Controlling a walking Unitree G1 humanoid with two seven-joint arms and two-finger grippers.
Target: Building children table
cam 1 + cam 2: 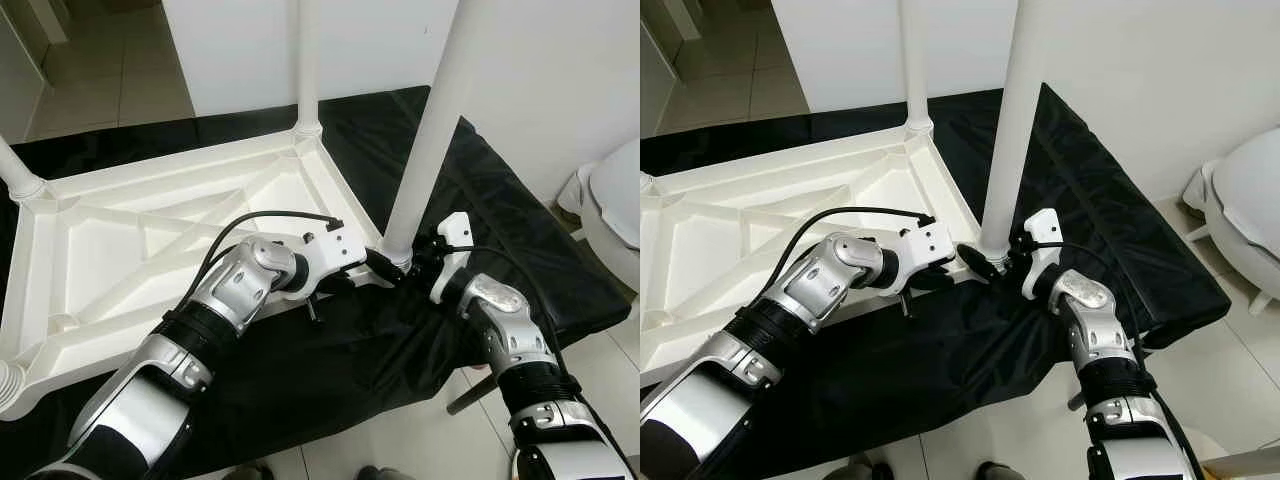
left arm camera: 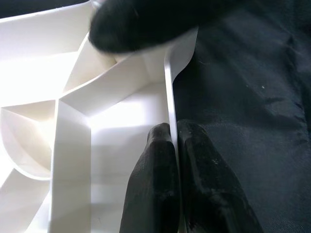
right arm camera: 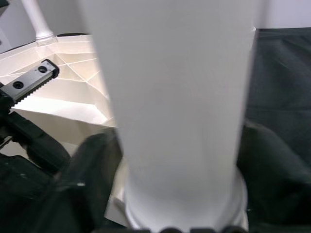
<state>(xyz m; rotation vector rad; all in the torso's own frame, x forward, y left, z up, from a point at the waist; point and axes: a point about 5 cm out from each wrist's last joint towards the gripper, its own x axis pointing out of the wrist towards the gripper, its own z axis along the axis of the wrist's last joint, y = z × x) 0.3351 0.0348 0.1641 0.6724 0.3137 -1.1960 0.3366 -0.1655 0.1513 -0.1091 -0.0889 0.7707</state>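
1. The room: pale floor tiles [image 1: 110, 70] run off at the upper left, a white wall [image 1: 560, 90] stands behind the work, and a white rounded fixture [image 1: 1245, 200] sits at the far right edge.
2. A black cloth [image 1: 520, 230] covers the low surface on which the work lies and hangs over its front edge.
3. The white plastic tabletop [image 1: 120, 260] lies upside down on the cloth, its ribbed underside facing up, with diagonal ribs crossing the middle.
4. Legs stand upright from its corners: a far leg [image 1: 308, 60], and the near leg [image 1: 435, 120] at the near right corner, rising out of frame. A stub of another leg [image 1: 15, 170] shows at the left.
5. The left arm [image 1: 200, 330] reaches forward across the tabletop's front edge, elbow low, wrist turned toward the near right corner.
6. The right arm [image 1: 520, 350] comes up from the lower right, forearm nearly vertical, wrist bent in toward the near leg's base.
7. The left gripper [image 2: 172, 145] pinches the tabletop's thin side wall, one black finger on each face, clenched on it.
8. The right gripper [image 3: 175, 194] straddles the foot of the near leg, a dark finger [image 3: 87, 174] at either side against the tube, grasping it.
9. No writing or labels can be read anywhere.
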